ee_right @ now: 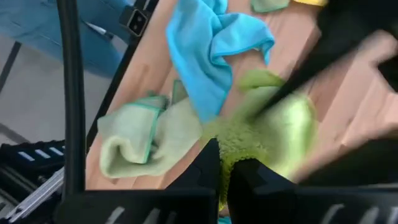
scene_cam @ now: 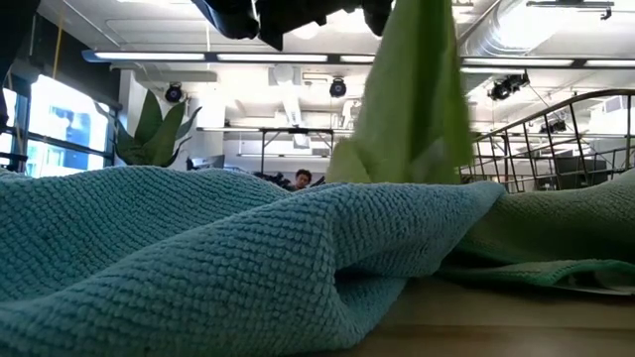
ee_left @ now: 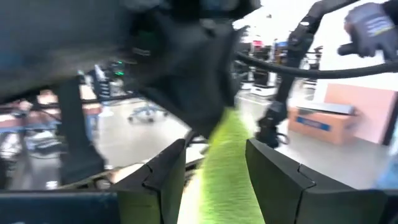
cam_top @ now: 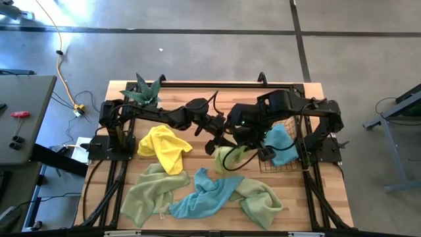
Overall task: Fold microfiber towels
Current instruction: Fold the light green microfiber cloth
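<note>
A lime green towel (cam_top: pixel 227 158) hangs over the table's middle between my two grippers. My right gripper (ee_right: pixel 225 171) is shut on it from above. My left gripper (ee_left: pixel 217 177) points level toward the right arm, its fingers apart, and a strip of the towel (ee_left: pixel 224 174) runs between them. In the low view the towel (scene_cam: pixel 412 99) hangs from the top edge. On the table lie a yellow towel (cam_top: pixel 164 146), a pale green one (cam_top: pixel 148 194), a light blue one (cam_top: pixel 204 194) and a green one (cam_top: pixel 260 201). My right gripper pinches a bunched part of the lime towel (ee_right: pixel 239 152) between its two fingers, slanting down from above. The towel hangs below the fingers; the blue towel in front hides its lower end. My left gripper: I cannot tell whether its fingers (ee_left: pixel 165 177) touch the strip between them.
A copper wire basket (cam_top: pixel 289 158) at the right holds another light blue towel (cam_top: pixel 279 145). A potted plant (cam_top: pixel 145 92) stands at the far left corner. In the low view a blue towel (scene_cam: pixel 198 258) fills the foreground. A person shows in the room far behind.
</note>
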### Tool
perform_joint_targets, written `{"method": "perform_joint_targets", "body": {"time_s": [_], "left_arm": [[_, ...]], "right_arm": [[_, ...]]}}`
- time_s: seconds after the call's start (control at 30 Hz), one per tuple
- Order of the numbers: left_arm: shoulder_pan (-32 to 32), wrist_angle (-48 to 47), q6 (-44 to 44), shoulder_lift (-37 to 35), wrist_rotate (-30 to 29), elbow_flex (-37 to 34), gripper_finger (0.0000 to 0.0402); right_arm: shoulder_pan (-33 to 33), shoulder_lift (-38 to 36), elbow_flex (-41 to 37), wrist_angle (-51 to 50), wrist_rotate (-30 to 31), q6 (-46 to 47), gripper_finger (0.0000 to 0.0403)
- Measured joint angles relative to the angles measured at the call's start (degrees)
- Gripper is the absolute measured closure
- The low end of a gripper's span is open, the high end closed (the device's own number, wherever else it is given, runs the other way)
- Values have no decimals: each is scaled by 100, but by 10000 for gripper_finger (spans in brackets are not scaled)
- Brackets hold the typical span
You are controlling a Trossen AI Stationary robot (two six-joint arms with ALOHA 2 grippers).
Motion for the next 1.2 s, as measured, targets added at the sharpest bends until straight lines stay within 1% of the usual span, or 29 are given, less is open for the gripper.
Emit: {"method": "perform_joint_targets", "body": {"time_s": [0.17,0.33,0.47,0.53,0.6,0.73,0.83,0.9,1.0,1.03,1.1,1.17,1.2], "left_arm": [[6,-52,-55,0,228,-2,245],[0,-424,-83,0,290,-2,245],[4,-1046,-105,-2,637,-2,245],[16,-1365,-91,-2,726,-2,245],[35,-1696,-35,-2,852,-2,245],[55,-2221,-96,-2,1080,-2,245],[28,-2631,-175,-2,1090,-2,245],[-30,-2837,-336,-2,877,-2,245],[-130,-2944,-590,-2,355,-2,245],[-164,-2908,-679,-2,190,-2,245],[-223,-2650,-873,-2,-104,-4,245],[-283,-2164,-1027,-2,-263,-4,245],[-311,-1830,-1072,-2,-296,-4,245]], "right_arm": [[-2,-11,29,6,481,8,403],[-10,-13,58,1,571,36,403],[-11,-28,58,14,646,336,403],[-15,-33,58,13,589,544,403],[-13,-33,58,16,379,908,403],[-17,-35,56,16,-175,1989,403],[-26,-35,56,16,-210,2952,403],[-28,-36,56,16,-210,3866,403],[5,-37,54,16,-298,5191,403],[27,-38,54,16,-468,5456,403],[116,-85,47,16,-1110,5822,403],[229,-117,49,14,-1884,6123,403],[302,-125,48,16,-2127,6266,403]]}}
